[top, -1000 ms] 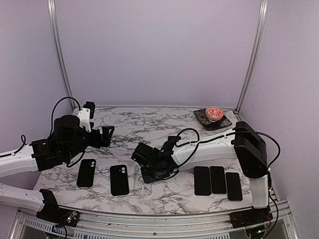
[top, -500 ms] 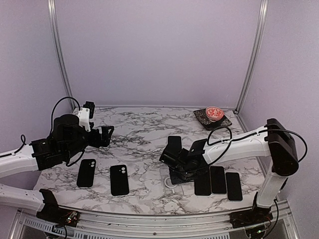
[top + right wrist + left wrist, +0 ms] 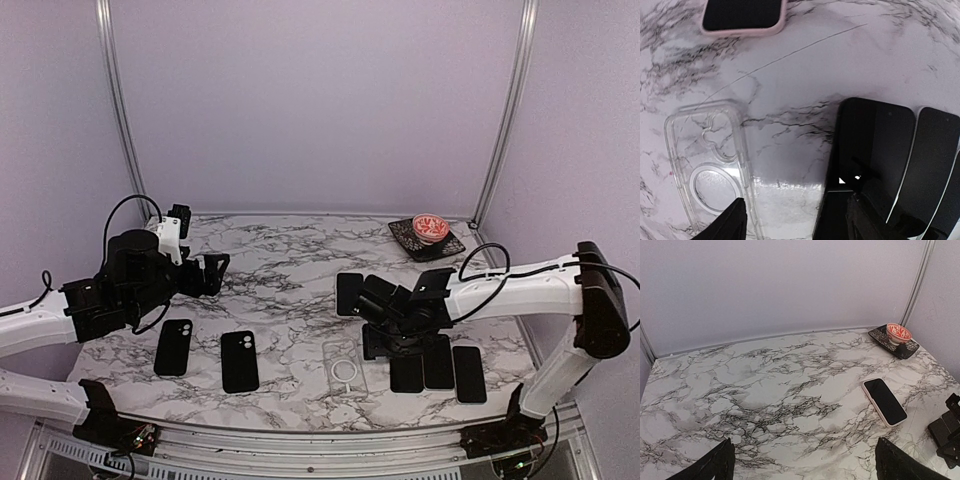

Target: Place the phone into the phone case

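Marble table (image 3: pixel 290 260), right end effector (image 3: pixel 795 212) open, empty; clear phone case (image 3: pixel 710 165), black phone (image 3: pixel 870 145), one beneath each finger

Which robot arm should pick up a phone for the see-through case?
Probably the right arm: its jaws stand open directly over the black phones, next to the clear case. The left arm is far off on the other side.

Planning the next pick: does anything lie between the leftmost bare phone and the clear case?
Nothing visible does. Only bare tabletop separates the leftmost phone and the clear case; the pink-cased phone lies well clear.
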Controlling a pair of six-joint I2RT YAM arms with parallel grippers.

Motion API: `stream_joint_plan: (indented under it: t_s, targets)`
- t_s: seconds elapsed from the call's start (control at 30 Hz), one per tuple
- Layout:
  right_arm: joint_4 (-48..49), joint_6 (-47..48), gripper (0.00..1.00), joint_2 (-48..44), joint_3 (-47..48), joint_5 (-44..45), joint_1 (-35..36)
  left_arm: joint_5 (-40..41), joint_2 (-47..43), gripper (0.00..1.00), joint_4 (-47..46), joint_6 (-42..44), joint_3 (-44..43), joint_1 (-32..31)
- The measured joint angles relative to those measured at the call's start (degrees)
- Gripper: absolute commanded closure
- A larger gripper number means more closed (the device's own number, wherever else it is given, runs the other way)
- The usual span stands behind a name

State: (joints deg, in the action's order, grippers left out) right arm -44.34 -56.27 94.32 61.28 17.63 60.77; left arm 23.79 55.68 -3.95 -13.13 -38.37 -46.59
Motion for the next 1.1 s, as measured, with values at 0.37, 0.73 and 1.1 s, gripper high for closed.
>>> stream_joint_plan:
  t_s: [0.37,0.73,1.1]
  targets:
    - [6.9,1.0,0.19,-12.5,-18.1,-4.2,-10.4,-1.1,0.0,0.01,0.0,0.0,0.1,0.2]
    - [11.0,5.1,0.25,-4.9,-14.3,-6.6,-10.9,-1.3,0.3,0.01,0.0,0.0,0.3,0.2]
    - [8.1,8.0,0.20,3.0,-5.1,-8.1,-8.5,-1.4,0.3,0.01,0.0,0.0,0.3,0.5]
